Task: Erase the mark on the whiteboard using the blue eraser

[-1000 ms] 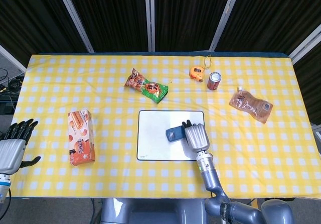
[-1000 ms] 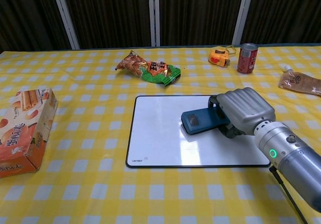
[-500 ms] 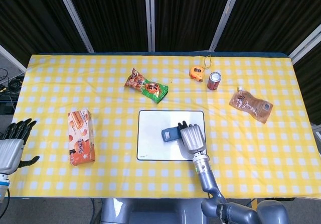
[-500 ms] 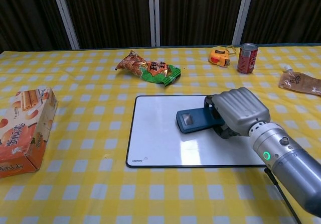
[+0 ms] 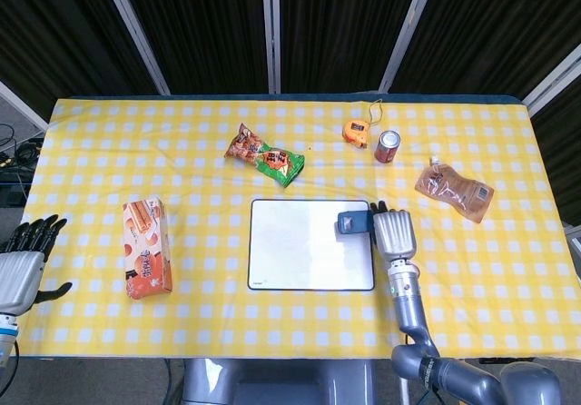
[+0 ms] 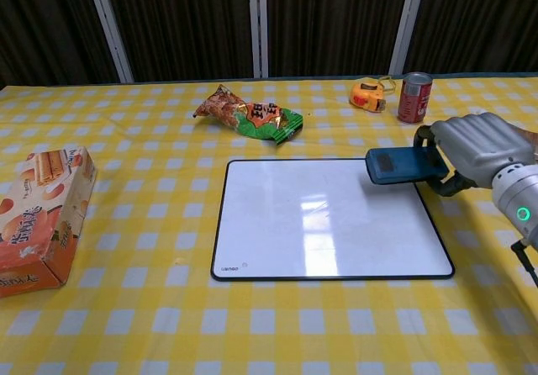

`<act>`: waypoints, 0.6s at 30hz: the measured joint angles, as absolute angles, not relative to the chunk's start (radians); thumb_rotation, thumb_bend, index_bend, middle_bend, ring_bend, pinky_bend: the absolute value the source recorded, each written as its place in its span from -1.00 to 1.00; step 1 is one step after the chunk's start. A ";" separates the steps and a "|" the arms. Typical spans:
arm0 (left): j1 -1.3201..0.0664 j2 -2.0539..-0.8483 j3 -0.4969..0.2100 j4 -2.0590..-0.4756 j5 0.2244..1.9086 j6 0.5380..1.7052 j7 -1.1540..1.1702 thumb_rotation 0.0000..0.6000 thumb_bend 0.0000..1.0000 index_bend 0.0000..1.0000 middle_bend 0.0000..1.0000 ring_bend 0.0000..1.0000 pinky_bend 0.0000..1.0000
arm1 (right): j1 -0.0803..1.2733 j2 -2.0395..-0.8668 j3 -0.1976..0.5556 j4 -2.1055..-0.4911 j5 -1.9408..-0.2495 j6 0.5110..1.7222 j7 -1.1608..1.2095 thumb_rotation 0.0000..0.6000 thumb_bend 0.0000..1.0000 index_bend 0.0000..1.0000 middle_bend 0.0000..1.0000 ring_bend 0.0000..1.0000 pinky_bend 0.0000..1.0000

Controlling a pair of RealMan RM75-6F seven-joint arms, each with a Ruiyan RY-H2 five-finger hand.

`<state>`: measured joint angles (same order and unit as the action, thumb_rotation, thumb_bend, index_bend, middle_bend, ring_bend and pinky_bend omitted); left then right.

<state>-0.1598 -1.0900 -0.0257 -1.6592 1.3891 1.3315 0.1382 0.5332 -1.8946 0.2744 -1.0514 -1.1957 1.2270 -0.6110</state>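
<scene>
Holding the blue eraser (image 6: 404,165) in my right hand (image 6: 479,150), with the fingers (image 6: 439,166) wrapped around its right end, and it sits over the top right corner of the whiteboard (image 6: 324,217); from the chest view I can't tell if it's pressing on the surface or just above it. In the head view the same eraser (image 5: 352,222) overlaps the board's (image 5: 304,245) upper right edge, with the right hand (image 5: 392,233) just off the board over the table (image 5: 109,151). The board's white surface looks clean to me, only a small logo near the bottom left corner. My left hand (image 5: 22,261) is way over at the left edge of the table, holding nothing, fingers (image 5: 36,233) straight and a bit apart. Other stuff on the yellow checked cloth: an orange snack box (image 6: 44,215) lying well left of the board, a snack bag (image 6: 248,115) behind the board, an orange tape measure (image 6: 368,95) next to a red can (image 6: 414,97) at the far right, and a brown pouch (image 5: 454,190) further right.
</scene>
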 measured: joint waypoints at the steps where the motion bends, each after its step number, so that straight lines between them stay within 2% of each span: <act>1: -0.159 -1.090 -0.025 -1.660 1.390 1.332 0.139 1.00 -0.64 -1.00 -1.00 -1.00 -1.00 | 0.528 -1.880 0.278 -1.066 -1.195 1.233 -0.605 1.00 -0.31 0.72 0.43 0.29 0.36; 11: -0.153 -1.089 -0.019 -1.672 1.409 1.351 0.154 1.00 -0.64 -1.00 -1.00 -1.00 -1.00 | 0.435 -1.690 0.283 -1.228 -1.212 1.322 -0.511 1.00 -0.32 0.71 0.41 0.29 0.36; 18: -0.149 -1.093 -0.013 -1.688 1.431 1.367 0.182 1.00 -0.64 -1.00 -1.00 -1.00 -1.00 | 0.345 -1.586 0.215 -1.276 -1.231 1.347 -0.425 1.00 -0.35 0.65 0.34 0.25 0.27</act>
